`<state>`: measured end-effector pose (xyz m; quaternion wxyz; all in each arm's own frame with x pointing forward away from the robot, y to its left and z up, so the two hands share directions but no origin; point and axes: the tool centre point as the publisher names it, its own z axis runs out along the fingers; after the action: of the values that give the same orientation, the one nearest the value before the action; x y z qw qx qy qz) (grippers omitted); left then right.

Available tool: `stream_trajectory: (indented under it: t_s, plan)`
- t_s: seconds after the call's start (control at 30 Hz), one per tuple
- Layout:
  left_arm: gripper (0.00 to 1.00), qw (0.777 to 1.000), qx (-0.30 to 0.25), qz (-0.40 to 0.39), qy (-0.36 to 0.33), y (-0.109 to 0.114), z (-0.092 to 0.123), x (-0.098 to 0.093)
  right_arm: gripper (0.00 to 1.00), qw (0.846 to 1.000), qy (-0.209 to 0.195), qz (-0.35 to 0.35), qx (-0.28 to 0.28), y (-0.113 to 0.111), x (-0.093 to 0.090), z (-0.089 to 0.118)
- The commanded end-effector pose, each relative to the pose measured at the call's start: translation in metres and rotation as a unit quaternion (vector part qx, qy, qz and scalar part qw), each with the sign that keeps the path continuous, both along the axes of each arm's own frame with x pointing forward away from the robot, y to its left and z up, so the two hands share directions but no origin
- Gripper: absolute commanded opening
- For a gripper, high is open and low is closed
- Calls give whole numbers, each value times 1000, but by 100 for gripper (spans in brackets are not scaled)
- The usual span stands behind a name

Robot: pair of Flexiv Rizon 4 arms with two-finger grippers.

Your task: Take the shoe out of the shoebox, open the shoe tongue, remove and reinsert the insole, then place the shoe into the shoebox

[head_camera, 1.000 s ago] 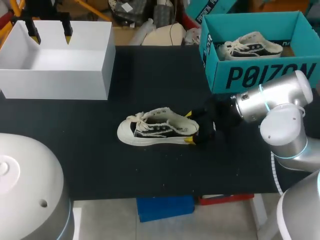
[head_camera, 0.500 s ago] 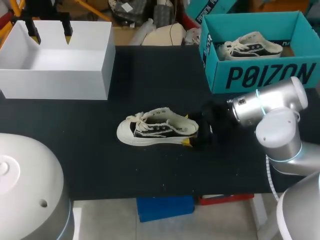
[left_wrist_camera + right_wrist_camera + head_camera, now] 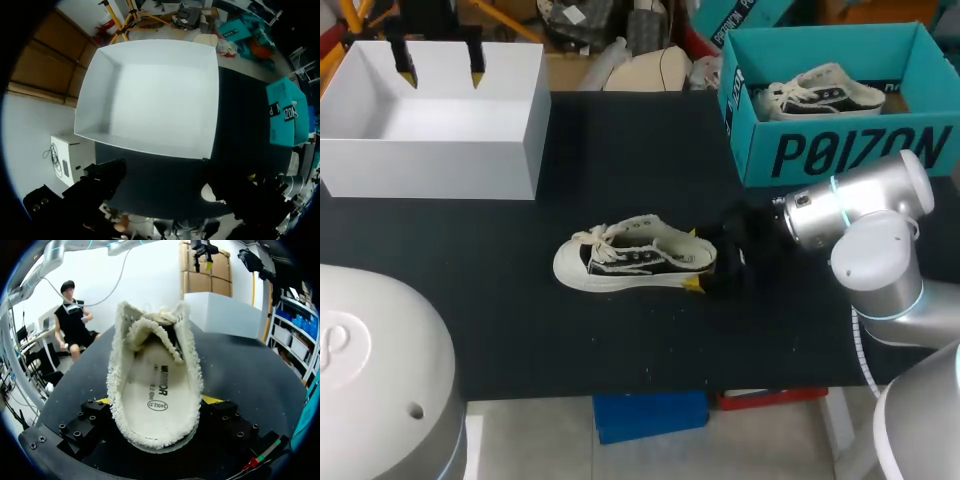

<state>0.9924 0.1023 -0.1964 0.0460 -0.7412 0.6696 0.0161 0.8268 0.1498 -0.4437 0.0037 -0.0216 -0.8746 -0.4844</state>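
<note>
Your shoe (image 3: 635, 257) lies on its sole near the middle of the black table (image 3: 620, 170), toe toward 9 o'clock and heel toward 3 o'clock. Your right gripper (image 3: 698, 258) comes in from 3 o'clock and is clamped on the heel, with one yellow tip against each side. The dark gripper body hides the very back of the heel from the head camera. In the right wrist view the shoe (image 3: 155, 385) sits between the right gripper (image 3: 157, 401) fingers, with only thin slivers of yellow showing at either side of the heel. There you look straight into the opening. The pale insole (image 3: 150, 390) is in place inside, and the tongue (image 3: 150, 327) is bunched toward the toe and covers the front of it. At 2 o'clock the teal shoebox (image 3: 840, 100) stands open with a second shoe (image 3: 820, 92) in it, partly hidden by the box's front wall. At 10 o'clock the white box (image 3: 430, 130) stands open. Your left gripper (image 3: 440, 75) hangs over its far wall, fingers well apart and holding nothing. The left wrist view looks down into the white box (image 3: 150, 95). Its own fingers show there only as dark shapes with no yellow to make out, and the teal shoebox (image 3: 285, 112) shows whole near the right side.
</note>
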Motion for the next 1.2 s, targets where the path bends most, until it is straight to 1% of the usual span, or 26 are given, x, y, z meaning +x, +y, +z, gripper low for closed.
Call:
stream_trajectory:
  t_s: [0.03,0.27,0.3,0.4,0.9,0.97,1.07,1.13,1.2]
  plan:
    - [100,999,29,-2,-32,-52,0,-41,0,1000,0,-1,-1,3,1,-4]
    - [100,1000,8,-11,-22,-108,-7,-90,0,1000,0,-1,-1,3,1,-4]
    - [100,999,11,-11,-33,-115,-9,-96,0,1000,0,-1,-1,3,1,-4]
    - [100,999,13,-39,-17,-136,-16,-117,0,1000,0,-1,-1,3,1,-4]
    - [100,999,13,-39,-17,-136,-16,-117,0,1000,0,-1,-1,3,1,-4]
    - [100,999,14,-24,-38,-135,-8,-119,0,1000,0,-1,-1,3,1,-4]
    - [100,997,30,-33,-69,-156,-5,-135,0,1000,0,-1,-1,3,1,-4]
    - [100,995,37,-47,-78,-174,-8,-148,0,1000,0,-1,-1,3,1,-4]
    - [100,994,56,-55,-80,-191,-14,-158,0,1000,0,-1,-1,3,1,-4]
